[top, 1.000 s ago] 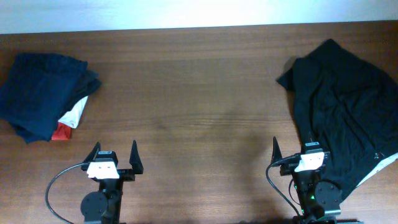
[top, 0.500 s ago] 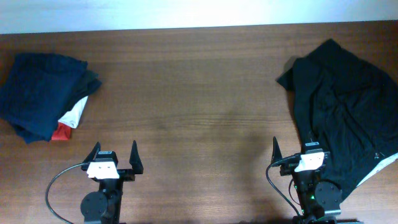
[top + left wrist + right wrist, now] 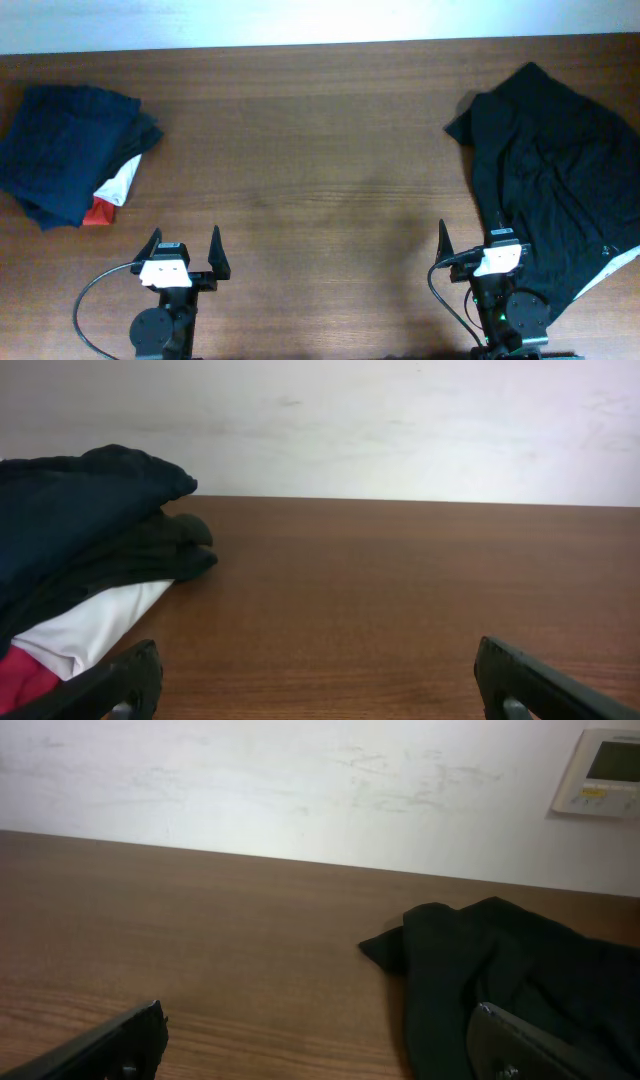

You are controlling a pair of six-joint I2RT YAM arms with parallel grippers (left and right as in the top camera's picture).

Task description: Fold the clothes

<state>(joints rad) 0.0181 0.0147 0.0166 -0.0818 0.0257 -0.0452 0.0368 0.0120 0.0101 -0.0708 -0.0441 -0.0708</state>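
Folded pile: navy-blue garments (image 3: pixel 62 150) lie stacked at the far left of the table (image 3: pixel 330 140), with a white-and-red piece (image 3: pixel 110 193) showing beneath their near edge. They look finished and set aside, out of the working area.

Left gripper (image 3: pixel 184 240): parked at the near left edge, fingers spread wide and holding nothing. The left wrist view shows bare wood between the fingertips and the pile off to its left, so this looks like a rest pose.

Middle of the table: open wood between the two arms — probably the room left for spreading and folding.

Right gripper (image 3: pixel 470 234): at the near right edge, fingers also wide apart and empty. Its right-hand finger (image 3: pixel 530 1045) stands over or just against the dark cloth; I cannot tell whether it touches.

Clothes (image 3: pixel 555 165): one black garment lies rumpled and unfolded at the right, running from the far right corner down past the right arm, with a thin white edge (image 3: pixel 612 264) at its near right. It lies in a loose heap rather than flat — a corner points left towards the middle.

Stage: folding of this piece seems not yet begun. The right arm is nearest and would likely take hold first.
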